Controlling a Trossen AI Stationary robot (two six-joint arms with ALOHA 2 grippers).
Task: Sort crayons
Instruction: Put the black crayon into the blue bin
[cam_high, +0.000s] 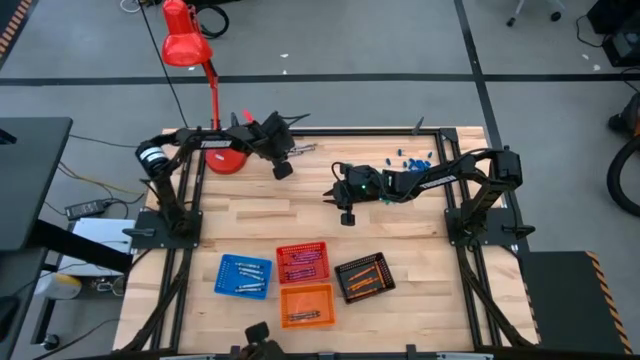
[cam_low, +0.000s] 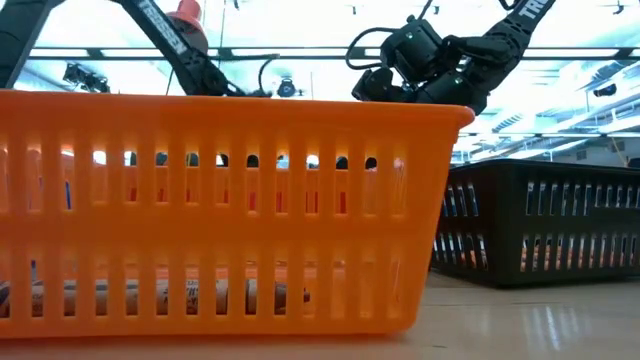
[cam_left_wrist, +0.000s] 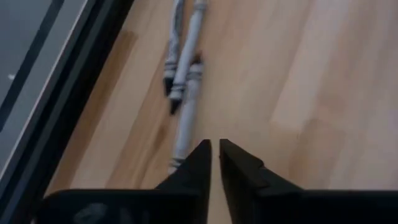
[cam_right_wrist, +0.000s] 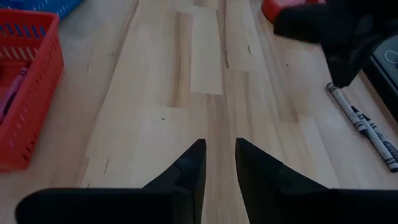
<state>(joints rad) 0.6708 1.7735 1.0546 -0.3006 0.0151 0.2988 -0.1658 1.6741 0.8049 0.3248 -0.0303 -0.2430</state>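
Note:
Three grey crayons (cam_left_wrist: 185, 68) lie flat on the wooden table by its far edge (cam_high: 305, 150); the right wrist view shows them as well (cam_right_wrist: 367, 130). My left gripper (cam_left_wrist: 215, 149) hangs just above their near ends (cam_high: 283, 167), fingers a narrow slit apart with nothing between them. My right gripper (cam_right_wrist: 220, 155) hovers open over bare wood at mid-table (cam_high: 347, 212), holding nothing. Sorted crayons lie in the blue tray (cam_high: 243, 276), red tray (cam_high: 302, 262), orange tray (cam_high: 307, 305) and black tray (cam_high: 363, 277) near the front edge.
A red desk lamp (cam_high: 225, 155) stands at the far left beside my left arm. Small blue bits (cam_high: 410, 158) lie scattered at the far right. The low view is mostly filled by the orange tray's wall (cam_low: 220, 210), with the black tray (cam_low: 545, 225) behind it.

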